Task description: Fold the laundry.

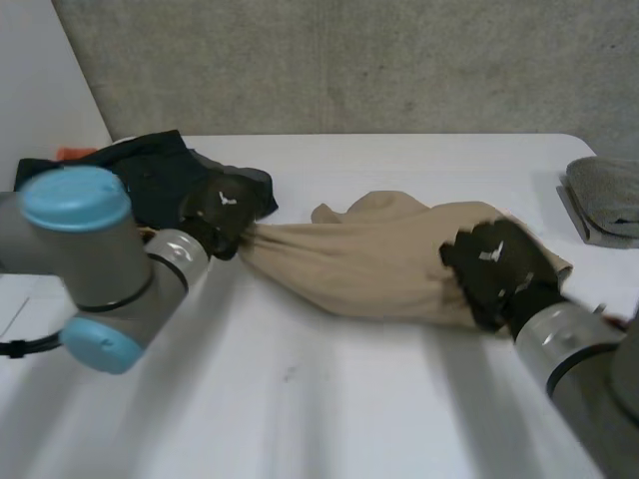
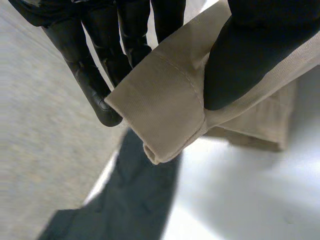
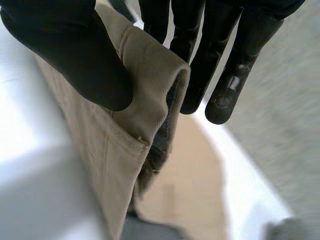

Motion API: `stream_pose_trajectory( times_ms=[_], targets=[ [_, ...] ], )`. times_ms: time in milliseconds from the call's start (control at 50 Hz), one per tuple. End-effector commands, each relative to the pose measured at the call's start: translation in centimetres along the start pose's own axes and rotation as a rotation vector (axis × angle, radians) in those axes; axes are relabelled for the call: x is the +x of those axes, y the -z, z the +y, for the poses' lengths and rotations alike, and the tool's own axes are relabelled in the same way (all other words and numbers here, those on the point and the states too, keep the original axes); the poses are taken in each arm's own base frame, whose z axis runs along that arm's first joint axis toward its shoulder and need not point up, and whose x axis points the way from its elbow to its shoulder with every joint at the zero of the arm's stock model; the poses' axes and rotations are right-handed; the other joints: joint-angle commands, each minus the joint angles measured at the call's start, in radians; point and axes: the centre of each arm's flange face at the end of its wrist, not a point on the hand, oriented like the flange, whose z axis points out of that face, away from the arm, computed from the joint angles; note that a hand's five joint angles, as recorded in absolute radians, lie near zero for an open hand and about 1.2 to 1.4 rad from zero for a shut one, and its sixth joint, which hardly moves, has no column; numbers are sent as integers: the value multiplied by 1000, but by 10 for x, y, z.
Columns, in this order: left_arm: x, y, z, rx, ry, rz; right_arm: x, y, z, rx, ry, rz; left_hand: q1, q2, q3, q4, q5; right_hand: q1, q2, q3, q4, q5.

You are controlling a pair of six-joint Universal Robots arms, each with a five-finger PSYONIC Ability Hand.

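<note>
Head view: a crumpled tan cotton garment (image 1: 369, 259) stretches across the white table (image 1: 329, 409), my left hand (image 1: 222, 215) at its end nearest a black clothing heap (image 1: 150, 172), my right hand (image 1: 499, 264) at the opposite end, and a folded grey cloth (image 1: 609, 200) beyond. Left wrist view: my thumb and fingers clamp its stitched hem. Right wrist view: thumb and fingers pinch a folded edge.

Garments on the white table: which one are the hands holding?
The tan cloth garment in the middle: the left hand pinches one end, the right hand the other. The dark garment and the grey cloth lie unheld.
</note>
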Motion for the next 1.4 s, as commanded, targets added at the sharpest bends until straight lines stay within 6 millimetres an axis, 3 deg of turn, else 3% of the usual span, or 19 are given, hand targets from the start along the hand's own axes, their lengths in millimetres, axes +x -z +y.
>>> stream_pose_trajectory(
  times_ms=[20, 140, 200, 300, 360, 440, 460, 480, 540, 620, 680, 780, 860, 900, 940, 1080, 1180, 1240, 1400],
  targets=[
    [-28, 71, -60, 45, 63, -27, 52, 9, -37, 4, 156, 97, 286, 207, 218, 203, 257, 456, 229, 213, 209, 233],
    [-31, 100, -74, -12, 164, 11, 65, 5, -42, -55, 179, 74, 286, 207, 218, 203, 257, 456, 229, 213, 209, 233],
    [-28, 100, -72, -38, 196, 33, 60, -15, -35, -90, 180, 37, 286, 207, 218, 203, 257, 456, 229, 213, 209, 233],
    [-28, 69, -67, -29, 192, 0, 64, -54, -26, -101, 178, 42, 286, 207, 218, 203, 257, 456, 229, 213, 209, 233],
    [-32, 34, -70, 1, 175, -84, 70, -76, -30, -45, 180, 91, 286, 207, 218, 203, 257, 456, 229, 213, 209, 233],
    [-56, -6, -93, 122, 161, -251, 91, -103, -60, 147, 196, 242, 286, 207, 218, 203, 257, 456, 229, 213, 209, 233],
    [-62, -12, -100, 161, 160, -285, 103, -110, -77, 252, 202, 324, 286, 207, 218, 203, 257, 456, 229, 213, 209, 233],
    [-75, -20, -118, 260, 160, -341, 110, -112, -86, 305, 205, 367, 286, 207, 218, 203, 257, 456, 229, 213, 209, 233],
    [-104, -22, -156, 474, 159, -480, 134, -116, -120, 518, 222, 534, 286, 207, 218, 203, 257, 456, 229, 213, 209, 233],
    [-121, -13, -187, 653, 165, -593, 147, -112, -147, 688, 244, 639, 286, 207, 218, 203, 257, 456, 229, 213, 209, 233],
    [-122, -4, -193, 662, 177, -611, 147, -111, -151, 718, 256, 628, 286, 207, 218, 203, 257, 456, 229, 213, 209, 233],
    [-103, 8, -167, 527, 187, -566, 137, -115, -140, 705, 233, 564, 286, 207, 218, 203, 257, 456, 229, 213, 209, 233],
    [-76, 17, -134, 401, 184, -485, 116, -122, -109, 620, 214, 483, 286, 207, 218, 203, 257, 456, 229, 213, 209, 233],
    [-56, 24, -114, 322, 179, -425, 95, -125, -79, 546, 205, 396, 286, 207, 218, 203, 257, 456, 229, 213, 209, 233],
    [-23, 33, -80, 200, 173, -332, 76, -125, -55, 487, 204, 317, 286, 207, 218, 203, 257, 456, 229, 213, 209, 233],
    [23, 53, -37, 45, 146, -203, 27, -121, 11, 319, 184, 133, 286, 207, 218, 203, 257, 456, 229, 213, 209, 233],
    [61, 84, -26, -56, 120, -53, 5, -101, 40, 180, 153, 33, 286, 207, 218, 203, 257, 456, 229, 213, 209, 233],
    [68, 102, -27, -100, 106, 3, 6, -81, 36, 116, 144, -13, 286, 207, 218, 203, 257, 456, 229, 213, 209, 233],
    [71, 168, -32, -266, 68, 165, 1, 0, 27, -195, 84, -260, 286, 207, 218, 203, 257, 456, 229, 213, 209, 233]
  ],
)
